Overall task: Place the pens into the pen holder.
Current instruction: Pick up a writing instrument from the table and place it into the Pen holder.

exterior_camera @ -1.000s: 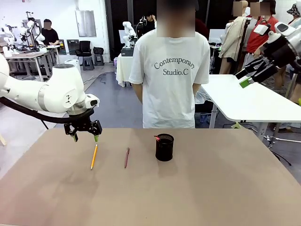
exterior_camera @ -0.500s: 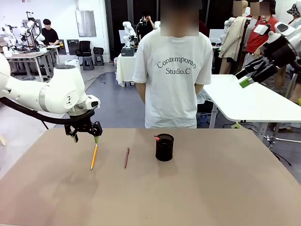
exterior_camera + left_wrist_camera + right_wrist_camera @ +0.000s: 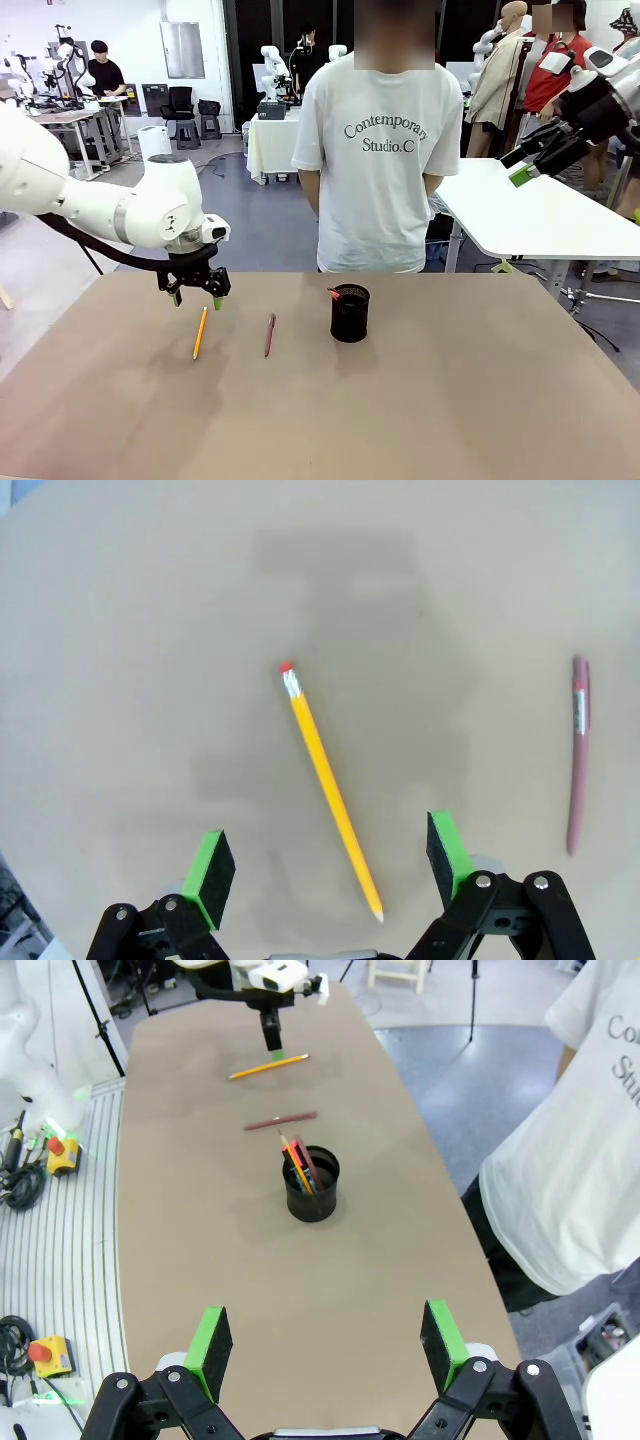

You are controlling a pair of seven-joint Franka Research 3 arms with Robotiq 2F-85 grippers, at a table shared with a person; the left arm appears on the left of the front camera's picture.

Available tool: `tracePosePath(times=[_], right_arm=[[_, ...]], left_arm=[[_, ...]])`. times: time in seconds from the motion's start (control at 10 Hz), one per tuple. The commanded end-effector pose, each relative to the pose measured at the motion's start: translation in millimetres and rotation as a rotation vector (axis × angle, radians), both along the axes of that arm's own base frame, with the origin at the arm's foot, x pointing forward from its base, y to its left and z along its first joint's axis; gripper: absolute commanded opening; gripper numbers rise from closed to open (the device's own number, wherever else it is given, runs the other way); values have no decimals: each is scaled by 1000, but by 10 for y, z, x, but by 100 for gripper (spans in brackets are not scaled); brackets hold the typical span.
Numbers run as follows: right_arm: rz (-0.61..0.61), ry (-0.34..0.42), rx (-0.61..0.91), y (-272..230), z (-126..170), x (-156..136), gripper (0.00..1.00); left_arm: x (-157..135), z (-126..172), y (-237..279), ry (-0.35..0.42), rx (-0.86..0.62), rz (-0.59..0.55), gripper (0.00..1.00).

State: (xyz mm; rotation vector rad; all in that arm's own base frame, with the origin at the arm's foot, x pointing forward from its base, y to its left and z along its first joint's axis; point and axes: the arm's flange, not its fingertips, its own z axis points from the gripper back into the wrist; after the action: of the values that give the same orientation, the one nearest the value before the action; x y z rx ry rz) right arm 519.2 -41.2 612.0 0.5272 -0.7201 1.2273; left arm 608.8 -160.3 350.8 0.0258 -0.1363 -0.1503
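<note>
A light brown table (image 3: 450,400) stretches away from the camera, with a person (image 3: 380,180) in a white printed T-shirt standing at its far side.

Three things matter here, all in a loose row on the far half of the table. On the left lies a yellow pencil (image 3: 200,333), flat and pointing roughly away from the camera. Just beside it to the right lies a reddish-brown pen (image 3: 269,335), also flat and nearly parallel to the pencil, the two not touching. Further right stands the pen holder (image 3: 350,313) – a small black mesh cup, upright, with a red tip poking above its rim.

The left hand (image 3: 197,299) hovers low over the near half of the yellow pencil. Its jaws are spread wide and hold nothing. Seen from its own wrist camera, the left hand (image 3: 330,865) frames the pencil (image 3: 328,790) from above: the sharpened point lies between the two green pads, closer to one of them, and the red eraser end points away. Neither pad touches it. The pen (image 3: 577,755) lies off to the side, outside the jaws.

The right hand (image 3: 518,166) is held high at the right edge, well away from everything, jaws wide and empty. Its wrist camera looks down the table at the holder (image 3: 312,1188), which already has a few coloured pens leaning inside.
</note>
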Motion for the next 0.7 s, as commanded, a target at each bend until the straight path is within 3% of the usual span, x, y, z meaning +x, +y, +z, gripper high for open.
tracePosePath(times=[0.0,0.3,0.6], right_arm=[[-5,2,1,1,14,-4,100],[-5,2,1,1,14,-4,100],[-5,2,1,1,14,-4,100]], left_arm=[[163,-28,-58,19,23,-13,100],[283,-217,-62,44,15,19,100],[369,-238,13,-9,1,76,100]])
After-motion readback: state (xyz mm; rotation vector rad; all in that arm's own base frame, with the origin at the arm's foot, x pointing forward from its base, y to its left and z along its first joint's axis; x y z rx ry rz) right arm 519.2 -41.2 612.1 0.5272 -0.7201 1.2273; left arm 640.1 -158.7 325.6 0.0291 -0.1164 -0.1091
